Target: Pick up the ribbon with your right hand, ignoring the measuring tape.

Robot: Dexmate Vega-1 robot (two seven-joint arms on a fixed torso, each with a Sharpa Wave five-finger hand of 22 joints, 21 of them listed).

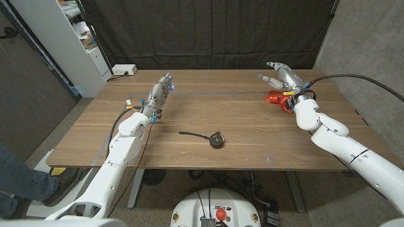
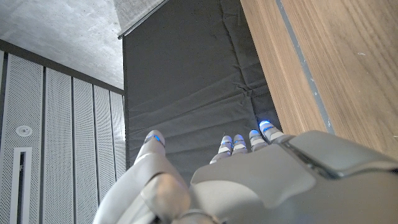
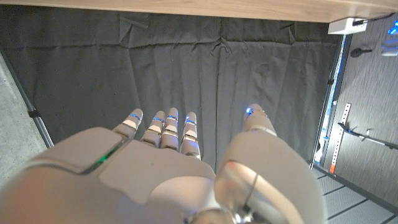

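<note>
The red ribbon (image 1: 276, 98) looks soft, light and crumpled, so the spread, empty right hand (image 1: 282, 78) hovering over it could probably pinch any bunched fold.

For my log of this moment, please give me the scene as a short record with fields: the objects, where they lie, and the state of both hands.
ribbon: red ribbon, far right of the wooden table, partly hidden by the right hand
measuring tape: black measuring tape, near the front middle, its strip pulled out to the left
right hand: right hand above the ribbon, fingers spread, holding nothing
left hand: left hand at the far left, fingers apart, holding nothing
</note>
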